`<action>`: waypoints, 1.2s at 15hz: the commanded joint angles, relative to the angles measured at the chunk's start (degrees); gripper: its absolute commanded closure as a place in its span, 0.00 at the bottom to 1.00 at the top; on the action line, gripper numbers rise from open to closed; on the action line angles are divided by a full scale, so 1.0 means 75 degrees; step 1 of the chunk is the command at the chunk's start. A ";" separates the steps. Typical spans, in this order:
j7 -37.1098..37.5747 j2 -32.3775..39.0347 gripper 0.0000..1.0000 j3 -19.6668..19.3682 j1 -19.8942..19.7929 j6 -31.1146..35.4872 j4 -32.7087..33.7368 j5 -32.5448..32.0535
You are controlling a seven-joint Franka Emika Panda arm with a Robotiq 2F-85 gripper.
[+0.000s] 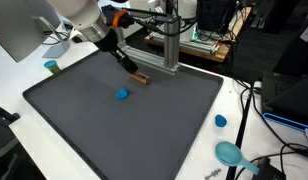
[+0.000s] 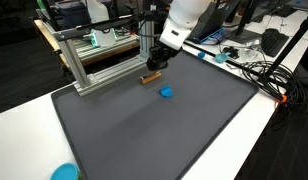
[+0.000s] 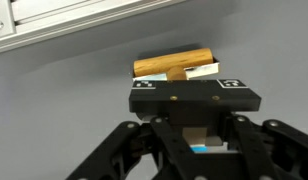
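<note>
My gripper (image 1: 128,64) hangs low over the far part of a dark grey mat (image 1: 84,120), its tips right at a small wooden cylinder (image 1: 140,78). In both exterior views the cylinder is held above the mat at the fingertips (image 2: 154,66), and it also shows as a tan piece (image 2: 151,77). In the wrist view the cylinder (image 3: 174,65), with a white piece beside it, lies just beyond the black gripper body (image 3: 199,140). The fingertips are hidden there. A small blue object (image 1: 122,95) lies on the mat nearer the middle, apart from the gripper.
An aluminium frame (image 1: 164,45) stands at the mat's far edge, close behind the gripper. A blue cap (image 1: 220,121) and a teal round thing (image 1: 230,153) lie on the white table beside cables. A green cup (image 1: 52,67) stands off the mat's corner.
</note>
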 commanded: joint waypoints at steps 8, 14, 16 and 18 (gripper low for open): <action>-0.1411 -0.1472 0.78 0.0031 -0.0102 0.1715 -0.1454 -0.0394; -0.2902 -0.2230 0.78 0.0176 0.0062 0.1551 -0.1537 -0.1533; -0.3457 -0.2326 0.78 0.0331 0.0107 0.1519 -0.1432 -0.1659; -0.4101 -0.2368 0.78 0.0494 0.0123 0.1521 -0.1331 -0.1669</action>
